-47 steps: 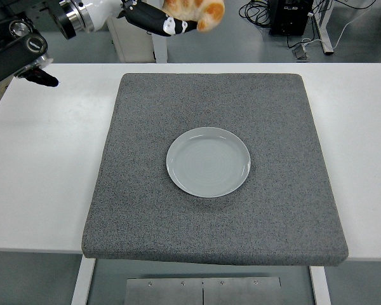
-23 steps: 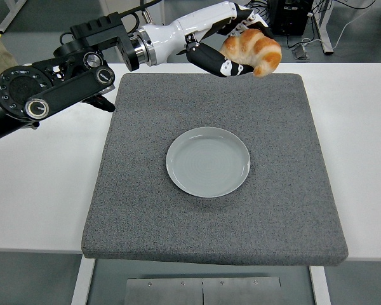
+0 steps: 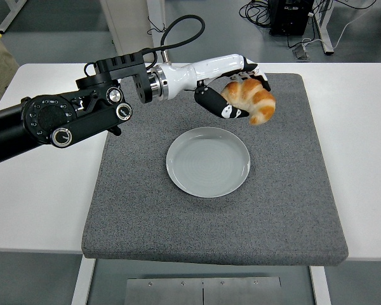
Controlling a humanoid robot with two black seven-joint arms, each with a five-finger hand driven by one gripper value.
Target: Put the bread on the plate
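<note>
A golden croissant-shaped bread [image 3: 253, 101] is held in the air by my left hand [image 3: 236, 93], whose fingers are curled around it. The hand and bread hover above the grey mat, just beyond the far right rim of the pale grey plate [image 3: 207, 161]. The plate lies flat in the middle of the mat with nothing on it. My left arm reaches in from the left edge across the table. My right arm is not in view.
A thick grey mat [image 3: 286, 190] covers most of the white table [image 3: 44, 184]. Cables and a dark box [image 3: 291, 16] lie on the floor beyond the table's far edge.
My left hand has carried the bread down and nearer, from beyond the mat's far edge to just beyond the plate's far right rim. The arm has stretched further over the table.
</note>
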